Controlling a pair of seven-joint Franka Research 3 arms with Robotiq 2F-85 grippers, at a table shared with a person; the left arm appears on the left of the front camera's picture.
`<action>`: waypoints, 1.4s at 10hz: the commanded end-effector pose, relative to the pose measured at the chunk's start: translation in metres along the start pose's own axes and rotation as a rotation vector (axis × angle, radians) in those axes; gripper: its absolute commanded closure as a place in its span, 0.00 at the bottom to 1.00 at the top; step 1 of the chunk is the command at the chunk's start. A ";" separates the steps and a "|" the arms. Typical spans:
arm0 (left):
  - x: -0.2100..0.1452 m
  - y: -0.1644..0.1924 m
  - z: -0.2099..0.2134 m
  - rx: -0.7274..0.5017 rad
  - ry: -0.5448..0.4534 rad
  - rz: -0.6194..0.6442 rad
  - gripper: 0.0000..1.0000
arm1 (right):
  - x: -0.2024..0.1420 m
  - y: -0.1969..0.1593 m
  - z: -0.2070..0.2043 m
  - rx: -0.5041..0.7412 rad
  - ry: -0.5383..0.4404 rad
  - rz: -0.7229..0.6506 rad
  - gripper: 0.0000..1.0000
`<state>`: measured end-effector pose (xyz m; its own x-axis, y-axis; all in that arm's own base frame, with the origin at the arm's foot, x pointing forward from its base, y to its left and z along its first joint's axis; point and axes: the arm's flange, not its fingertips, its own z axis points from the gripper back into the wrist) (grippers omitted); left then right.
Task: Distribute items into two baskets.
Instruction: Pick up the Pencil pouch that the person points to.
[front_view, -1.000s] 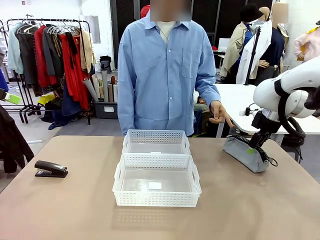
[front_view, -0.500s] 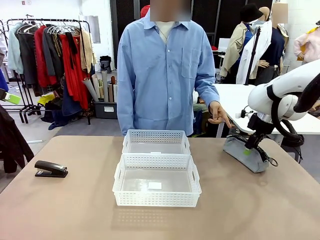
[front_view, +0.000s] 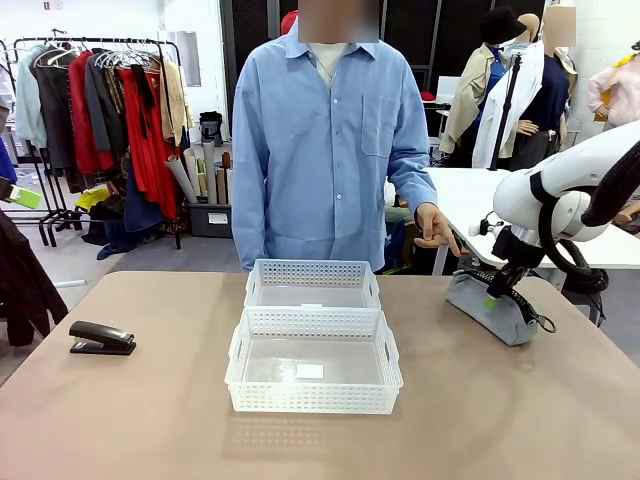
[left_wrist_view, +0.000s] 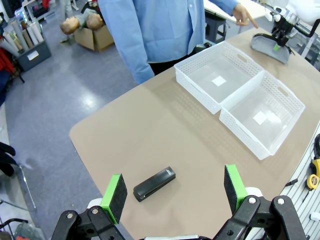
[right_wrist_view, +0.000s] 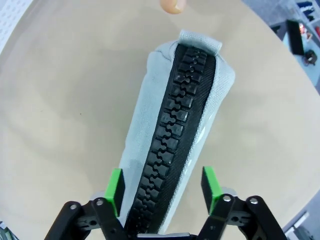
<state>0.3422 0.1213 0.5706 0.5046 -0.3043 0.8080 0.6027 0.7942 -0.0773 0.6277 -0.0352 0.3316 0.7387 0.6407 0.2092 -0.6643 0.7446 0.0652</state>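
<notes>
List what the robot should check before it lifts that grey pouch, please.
1. Right gripper straddles pouch: ok.
2. Pads gripping pouch: not ok, gaps on both sides.
3. Person's hand off pouch: ok, though a fingertip is near its far end.
4. Baskets empty: ok.
5. Left gripper open, stapler untouched: ok.

**Cloth, plastic and a matt tabletop**

The pouch (right_wrist_view: 142, 130) is soft grey woven cloth, matt. The chunky black toothed band (right_wrist_view: 175, 125) along it looks like moulded plastic. The near basket (front_view: 313, 400) and far basket (front_view: 312, 272) are white perforated plastic, faintly glossy. The stapler (front_view: 101, 338) is smooth black with a dull sheen. The table (front_view: 150, 420) is tan, smooth and matt.
</notes>
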 end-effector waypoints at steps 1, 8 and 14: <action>0.000 0.001 0.000 -0.015 -0.013 -0.015 0.00 | 0.002 -0.005 0.002 -0.015 0.004 0.022 0.67; 0.000 0.001 0.000 -0.015 -0.013 -0.015 0.00 | 0.006 -0.007 0.001 0.046 0.053 0.025 1.00; 0.000 0.001 0.000 -0.015 -0.013 -0.015 0.00 | 0.016 0.021 0.035 0.104 0.079 0.084 1.00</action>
<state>0.3422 0.1212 0.5705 0.5047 -0.3046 0.8078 0.6031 0.7939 -0.0774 0.6255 -0.0227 0.3482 0.7194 0.6781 0.1505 -0.6946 0.7027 0.1540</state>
